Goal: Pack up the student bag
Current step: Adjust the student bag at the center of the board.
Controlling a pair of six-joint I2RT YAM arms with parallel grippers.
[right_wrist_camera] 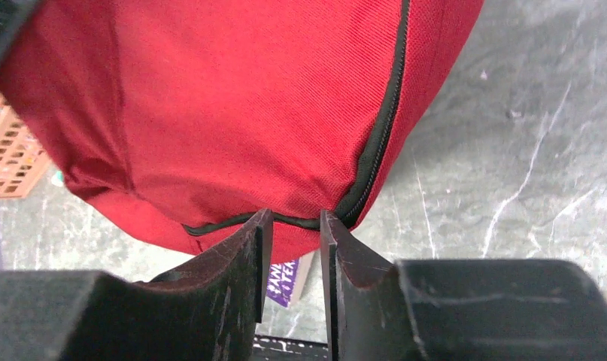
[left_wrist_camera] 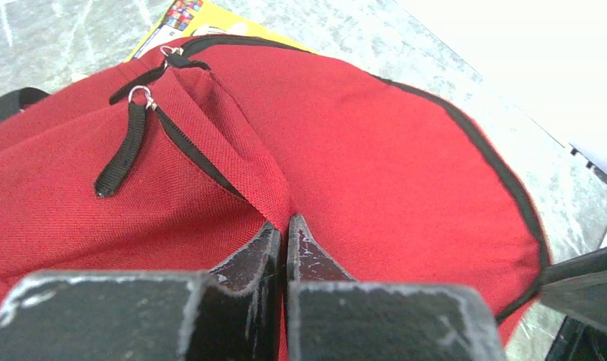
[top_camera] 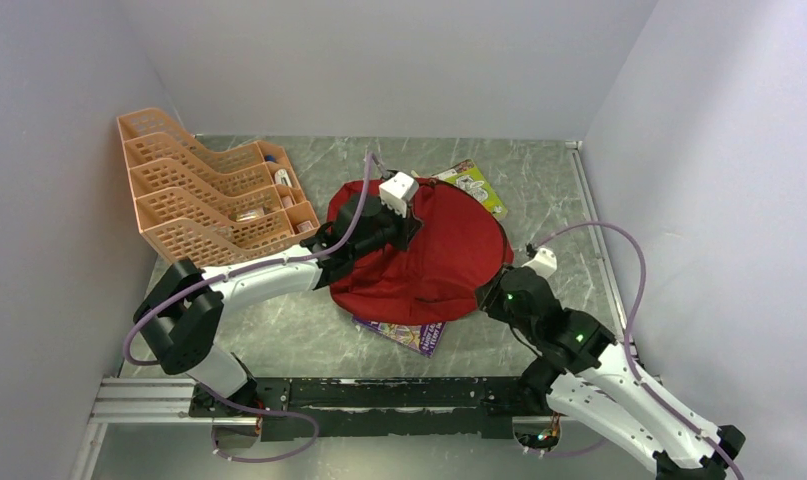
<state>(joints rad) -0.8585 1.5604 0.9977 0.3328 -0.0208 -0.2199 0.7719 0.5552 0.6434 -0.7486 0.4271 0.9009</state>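
Closest in, scuffed black fingertips of the left gripper (left_wrist_camera: pixel 285 224), pressed tight together and nipping a raised ridge of red cloth on the student bag (left_wrist_camera: pixel 390 150). Just beyond the pinch, running up along that ridge, a black zipper line (left_wrist_camera: pixel 198 154); to its left, flat on the cloth, a black pull tab (left_wrist_camera: pixel 121 150) on a small metal ring, and higher up a second pull (left_wrist_camera: pixel 171 53) near the bag's top edge. Past that edge, a corner of a yellow book (left_wrist_camera: pixel 183 15) on the grey marbled table (left_wrist_camera: pixel 345 30). Over at the right gripper (right_wrist_camera: pixel 294 219), parted by a narrow gap, with tips set at the bag's near right rim, right at the bend of the black piping (right_wrist_camera: pixel 383 128); contact with the cloth impossible to judge. Beneath that rim, peeking out flat on the table, a purple book (right_wrist_camera: pixel 283 280). Seen from above, bag standing up bulky around mid-table, between the two arms: left arm (top_camera: pixel 269 275) reaching over its far left part, right arm (top_camera: pixel 579 350) at its near right edge. Well off at the table's far left, an orange tray rack (top_camera: pixel 194 200) with small items in its lower compartments.
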